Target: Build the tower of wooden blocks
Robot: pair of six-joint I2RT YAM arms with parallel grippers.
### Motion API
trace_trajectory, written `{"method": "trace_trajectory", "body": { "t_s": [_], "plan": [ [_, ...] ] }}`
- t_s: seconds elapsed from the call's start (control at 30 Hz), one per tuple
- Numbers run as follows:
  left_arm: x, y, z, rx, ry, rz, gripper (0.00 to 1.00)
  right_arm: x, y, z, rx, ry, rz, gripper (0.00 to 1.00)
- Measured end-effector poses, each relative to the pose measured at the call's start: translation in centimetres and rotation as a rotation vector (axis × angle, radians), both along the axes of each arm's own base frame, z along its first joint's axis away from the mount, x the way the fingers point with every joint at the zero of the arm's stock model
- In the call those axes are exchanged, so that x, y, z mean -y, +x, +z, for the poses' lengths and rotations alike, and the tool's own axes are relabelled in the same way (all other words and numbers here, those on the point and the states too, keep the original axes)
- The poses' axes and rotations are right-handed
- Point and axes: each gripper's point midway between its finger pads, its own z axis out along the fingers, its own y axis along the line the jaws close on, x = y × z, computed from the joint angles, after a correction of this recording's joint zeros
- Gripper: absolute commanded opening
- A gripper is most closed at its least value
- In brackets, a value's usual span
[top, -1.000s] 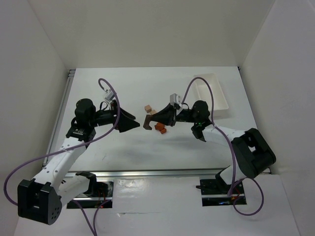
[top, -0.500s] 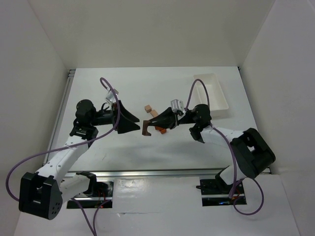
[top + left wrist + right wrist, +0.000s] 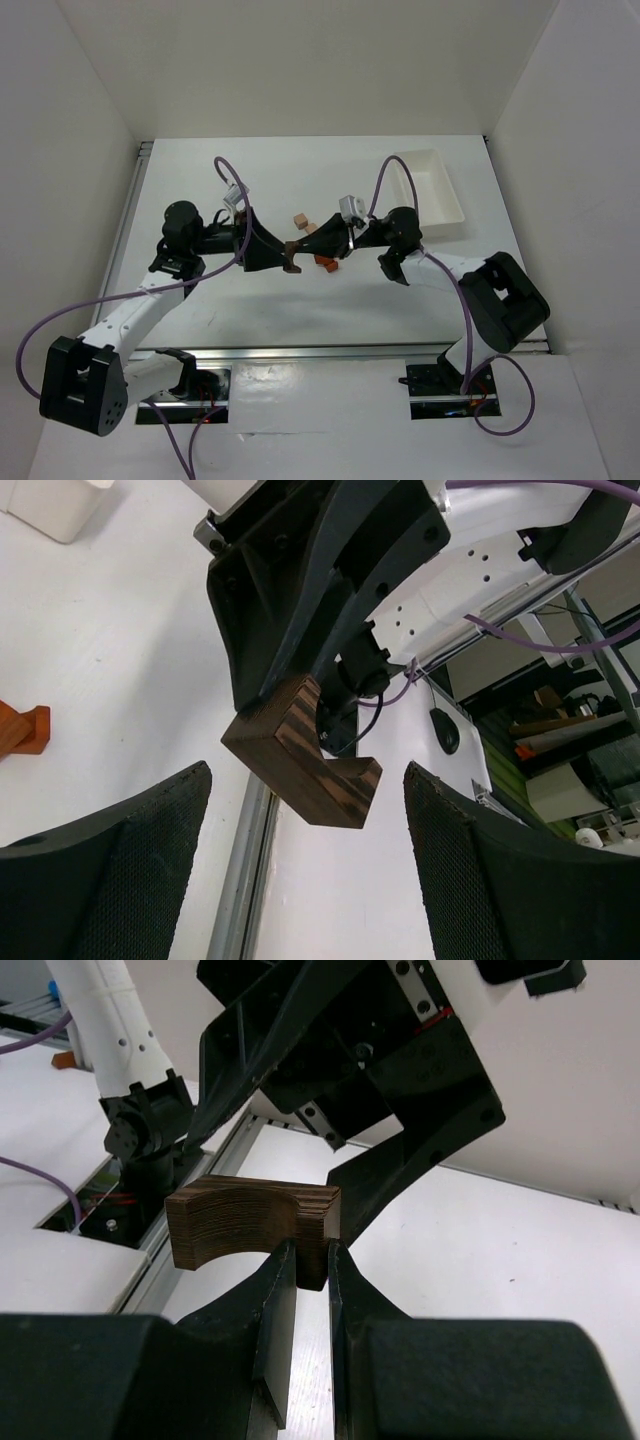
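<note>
Right tool [image 3: 302, 244], seen from the top camera, is clamped on a dark brown arch-shaped wooden block [image 3: 291, 258]. I see it held off the white counter [image 3: 380, 300] between my two arms. Left tool [image 3: 282, 252] sits right at the block. Two pale tan wooden blocks [image 3: 299, 219] and orange-red wooden blocks [image 3: 325, 262] lie nearby. Left wrist view: my fingers [image 3: 110, 870] stand apart either side of the block, not touching it. Right wrist view: both fingers pinch the block's end.

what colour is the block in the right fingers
Dark brown block with striped grain; clearest in the left wrist view.
</note>
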Motion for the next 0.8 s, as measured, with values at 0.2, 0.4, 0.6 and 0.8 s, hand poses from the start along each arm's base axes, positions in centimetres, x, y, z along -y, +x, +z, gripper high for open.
{"method": "trace_trajectory", "body": {
  "t_s": [0.2, 0.4, 0.6, 0.8],
  "plan": [
    [0.1, -0.1, -0.3, -0.015, 0.003, -0.015, 0.74, -0.4, 0.6, 0.7, 0.020, 0.011, 0.002, 0.00],
    [0.1, -0.2, -0.7, -0.034, 0.009, -0.025, 0.65, -1.0, 1.2, 0.1, 0.012, 0.002, 0.014, 0.00],
    [0.0, -0.2, -0.9, -0.058, 0.017, -0.024, 0.57, -1.2, 0.8, 0.2, 0.031, -0.003, 0.045, 0.00],
    [0.0, -0.2, -1.1, -0.091, 0.025, -0.019, 0.32, -1.1, 0.5, 0.3, 0.083, 0.000, 0.067, 0.00]
  ]
}}
